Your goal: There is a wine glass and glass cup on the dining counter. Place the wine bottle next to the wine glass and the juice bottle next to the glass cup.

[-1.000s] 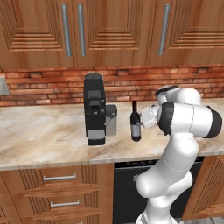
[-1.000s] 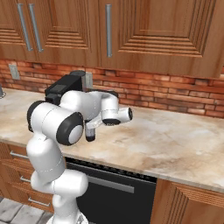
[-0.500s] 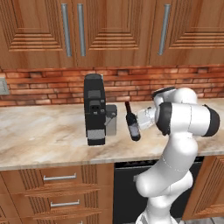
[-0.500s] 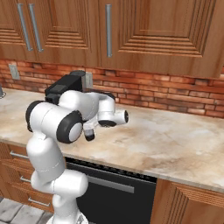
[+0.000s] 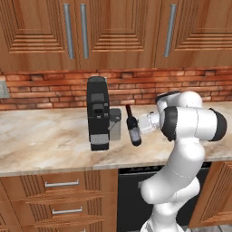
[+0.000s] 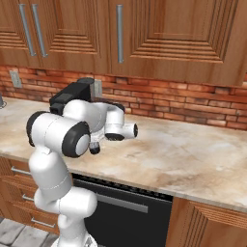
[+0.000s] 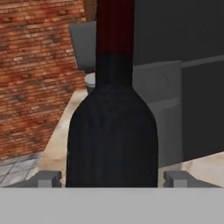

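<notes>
Gripper [image 7: 112,178]: the two grey finger tips [image 7: 49,178] stand at either side of the bottle's body in the hand view, just beside its flanks; whether they press on it cannot be told.
Wine bottle [image 5: 133,127]: slim and nearly black, with a long narrow neck and a dark red top; in the left base view a pale label shows on the lower body.
Wine bottle, attitude: tilted, top leaning toward 11 o'clock in the left base view; whether its base rests on the counter cannot be told.
Wine bottle, position: over the wall counter [image 5: 41,140], at 3 o'clock of the coffee machine and just beside it.
Wine bottle, hand view: body rises from 6 o'clock, red top at 12 o'clock.
Arm [image 5: 190,124]: white with dark joints; rises from 5 o'clock of the left base view, elbow bent at counter height, forearm reaching level toward 9 o'clock to the bottle.
Arm, right base view: rises from 7 o'clock, wrist [image 6: 120,129] folded in front of the coffee machine.
Coffee machine [image 5: 99,113]: tall, black, with a grey block at its right side; stands on the counter against the brick wall [image 5: 41,88].
Cabinets [image 5: 113,31]: wooden doors with metal handles, at 12 o'clock above the brick.
Drawers [image 5: 59,199]: wooden, below the counter at 7 o'clock.
</notes>
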